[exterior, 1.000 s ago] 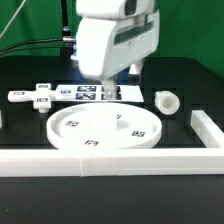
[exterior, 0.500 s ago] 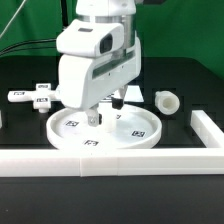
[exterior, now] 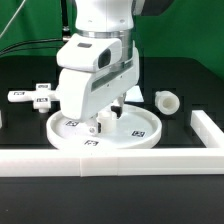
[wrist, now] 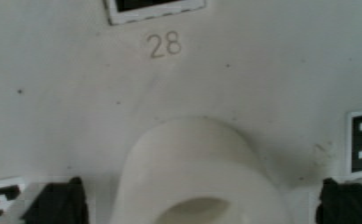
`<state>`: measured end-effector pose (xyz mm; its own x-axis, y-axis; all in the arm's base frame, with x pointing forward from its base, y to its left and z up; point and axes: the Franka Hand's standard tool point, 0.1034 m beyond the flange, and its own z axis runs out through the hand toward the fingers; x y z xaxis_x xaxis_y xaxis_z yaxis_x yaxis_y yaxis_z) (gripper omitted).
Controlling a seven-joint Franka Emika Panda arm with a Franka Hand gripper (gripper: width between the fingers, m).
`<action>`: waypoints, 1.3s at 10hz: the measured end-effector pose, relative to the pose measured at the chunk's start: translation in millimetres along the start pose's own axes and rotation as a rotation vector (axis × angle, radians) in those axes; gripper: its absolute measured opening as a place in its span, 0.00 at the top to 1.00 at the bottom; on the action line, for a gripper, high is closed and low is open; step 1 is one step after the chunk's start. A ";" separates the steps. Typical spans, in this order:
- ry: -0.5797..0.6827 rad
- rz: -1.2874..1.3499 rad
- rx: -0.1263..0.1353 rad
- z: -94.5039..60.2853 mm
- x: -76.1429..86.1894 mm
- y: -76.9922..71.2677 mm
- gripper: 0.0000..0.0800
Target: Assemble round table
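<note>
The large round disc (exterior: 132,133) lies flat near the front of the table, with several small square tags on it. My gripper (exterior: 108,117) hangs low over its middle. In the wrist view the disc's surface (wrist: 89,110) fills the frame, with the number 28 and tags. A raised white hub (wrist: 192,165) sits between my two dark fingers (wrist: 53,203), which stand apart on either side without touching it. The gripper (wrist: 199,205) is open and empty. The short cylinder leg (exterior: 167,101) lies on the exterior view's right. The cross-shaped base (exterior: 36,96) lies on the exterior view's left.
A long white border bar (exterior: 110,166) runs along the front edge, and another (exterior: 206,128) along the exterior view's right. Black cables hang at the back left. The arm's body hides the table behind the disc.
The arm has come forward from behind the disc and dropped down over its middle. The disc, leg and base have not moved.
</note>
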<state>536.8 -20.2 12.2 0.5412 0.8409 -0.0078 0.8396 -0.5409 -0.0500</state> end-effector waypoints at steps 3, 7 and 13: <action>0.001 0.000 -0.001 -0.4 0.4 0.2 0.49; 0.001 0.000 -0.001 -0.4 0.4 0.2 0.49; 0.003 -0.056 0.006 -0.9 34.3 -7.0 0.49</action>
<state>549.5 12.4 13.2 0.4931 0.8700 -0.0021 0.8685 -0.4924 -0.0564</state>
